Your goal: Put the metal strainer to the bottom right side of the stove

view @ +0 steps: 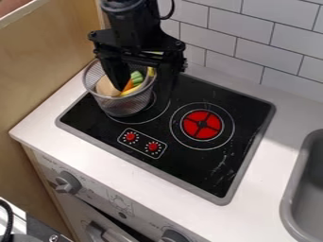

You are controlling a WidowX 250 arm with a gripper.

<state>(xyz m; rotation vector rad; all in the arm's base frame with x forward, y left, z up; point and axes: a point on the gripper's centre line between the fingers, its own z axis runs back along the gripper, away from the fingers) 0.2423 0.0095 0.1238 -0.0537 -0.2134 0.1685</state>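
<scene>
Wood panelling, pale brown and upright (44, 80), stands at your far left, beside the white worktop (38, 125). Below the worktop's front edge you have a grey toy-oven knob (67, 182). Next comes the task's thing: the round metal mesh strainer (126, 107), at the upper left of the flat black stove with a grey border (202, 165), over its left ring (151, 113). Inside it you see a rounded tan piece (105, 86), an orange piece (129, 85), a green piece (137, 78) and yellow pieces (131, 90). Your black two-fingered end effector (142, 92) hangs down at the strainer's right side, set wide: one finger dips inside the mesh, the other is outside its right wall. I can't tell whether either touches it. Near the stove's front edge sit two small red dials (130, 136), then, farther right, the red round burner disc with black spokes (202, 125). White rectangular wall tiles (252, 45) run behind, and the grey sink (287, 208) is at your far right.
</scene>
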